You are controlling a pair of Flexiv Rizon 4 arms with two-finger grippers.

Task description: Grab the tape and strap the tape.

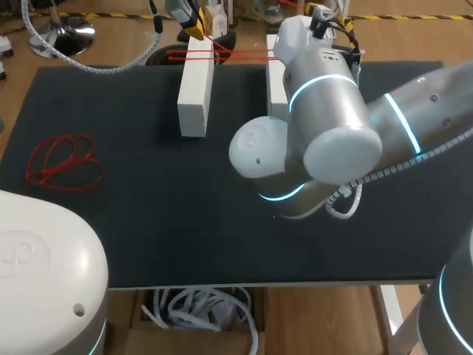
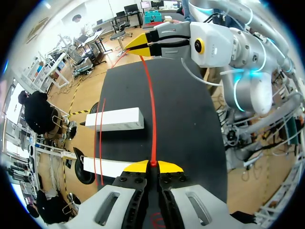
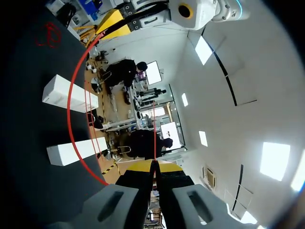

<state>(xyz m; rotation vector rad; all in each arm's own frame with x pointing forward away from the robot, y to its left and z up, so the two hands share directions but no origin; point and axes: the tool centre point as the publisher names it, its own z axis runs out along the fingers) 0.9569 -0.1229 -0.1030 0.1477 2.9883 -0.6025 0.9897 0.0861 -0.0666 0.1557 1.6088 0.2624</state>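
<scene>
At the left edge of the black mat (image 1: 148,244) lies a loose red tangle (image 1: 63,159), with open room beside it on the near side. Two white blocks (image 1: 196,89) stand toward the far edge with the red tape (image 1: 229,55) strung across them. The right arm (image 1: 325,111) hides most of the second block. The wrist views show the left gripper (image 2: 152,166) and right gripper (image 3: 153,165) each clenched on the tape, which runs between them.

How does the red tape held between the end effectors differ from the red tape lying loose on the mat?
The held tape runs as one long strand, pinched by the left end effector and right end effector; the loose tape lies in tangled loops, untouched. The held tape passes by the white blocks; the loose tape rests well apart from them. Both are thin and red.
</scene>
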